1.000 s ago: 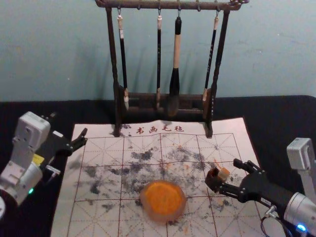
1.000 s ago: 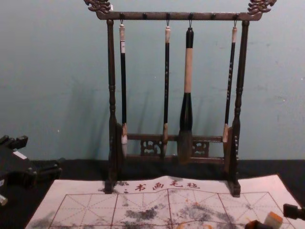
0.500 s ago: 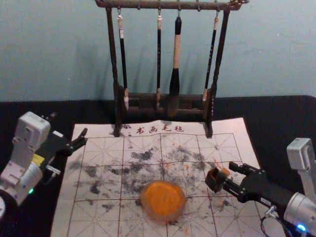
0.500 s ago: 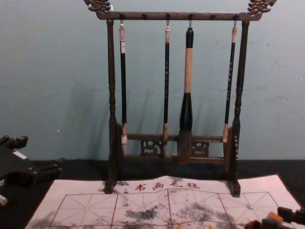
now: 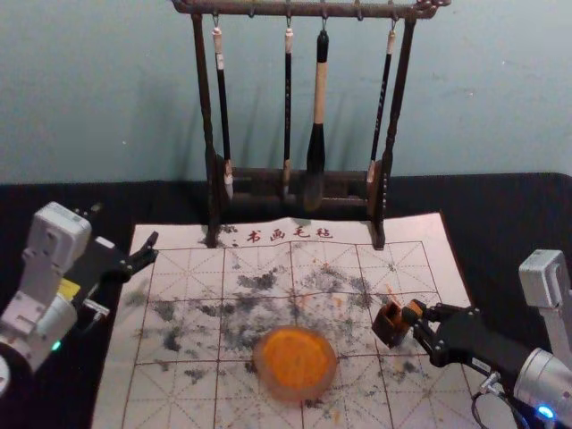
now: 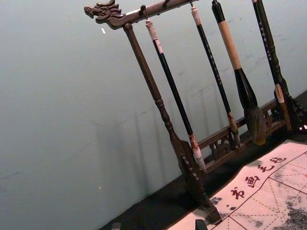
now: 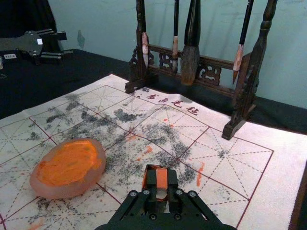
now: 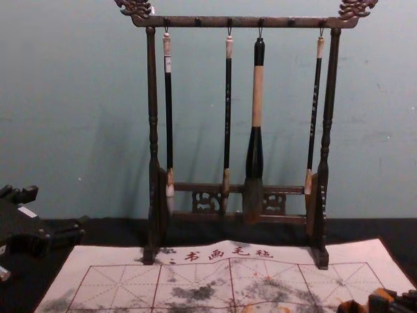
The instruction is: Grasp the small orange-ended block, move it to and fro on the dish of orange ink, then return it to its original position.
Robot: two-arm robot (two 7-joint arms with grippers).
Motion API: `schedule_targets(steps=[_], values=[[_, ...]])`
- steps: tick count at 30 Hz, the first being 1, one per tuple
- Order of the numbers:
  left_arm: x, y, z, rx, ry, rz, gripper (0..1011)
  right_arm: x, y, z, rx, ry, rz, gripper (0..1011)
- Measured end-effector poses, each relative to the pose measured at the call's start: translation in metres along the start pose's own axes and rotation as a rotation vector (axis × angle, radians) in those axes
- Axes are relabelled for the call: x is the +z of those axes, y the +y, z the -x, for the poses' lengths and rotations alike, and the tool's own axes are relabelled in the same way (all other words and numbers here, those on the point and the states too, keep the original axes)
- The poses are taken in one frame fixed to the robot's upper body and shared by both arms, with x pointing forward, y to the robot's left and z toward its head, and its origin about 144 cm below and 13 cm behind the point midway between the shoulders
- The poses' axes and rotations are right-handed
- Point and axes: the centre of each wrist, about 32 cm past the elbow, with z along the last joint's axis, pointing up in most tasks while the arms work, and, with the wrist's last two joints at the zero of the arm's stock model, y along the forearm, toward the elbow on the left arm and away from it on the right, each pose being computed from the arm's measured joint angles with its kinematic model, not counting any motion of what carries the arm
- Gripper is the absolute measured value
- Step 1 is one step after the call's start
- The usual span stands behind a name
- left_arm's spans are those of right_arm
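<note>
Drawn together since the earlier head view frames were the fingers of the right gripper, and the orange-ended block, earlier seen between parted fingers, was now pinched there. In the head view, that gripper was reached in from the right, over the right part of the gridded sheet. Just left of the block, a small dark brown holder was seen; whether it was touched by the block could not be told. Farther left and nearer, the dish of orange ink was set on the sheet. The left gripper was parked at the left, its fingers spread. Four brushes were hung from a dark rack at the far side.

In the left wrist view, the rack, the brushes and a far part of the sheet were shown, with the fingertips kept apart.

In the right wrist view, the block's orange end was gripped between two black fingers, with the holder partly hidden beyond.

In the chest view, the orange end was seen at the near right, beside the holder, with the right gripper's dark fingers partly cut off by the view's edge.
</note>
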Motion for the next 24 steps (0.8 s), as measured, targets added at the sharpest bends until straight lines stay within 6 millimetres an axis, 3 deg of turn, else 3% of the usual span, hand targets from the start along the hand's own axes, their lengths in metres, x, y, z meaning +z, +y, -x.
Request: schedule_targets(steps=[24], values=[[0.0000,0.0000,0.0000,0.000,0.000,0.000,1001,0.0043,0.0015,0.0038,0.030,-0.012,-0.008,92]])
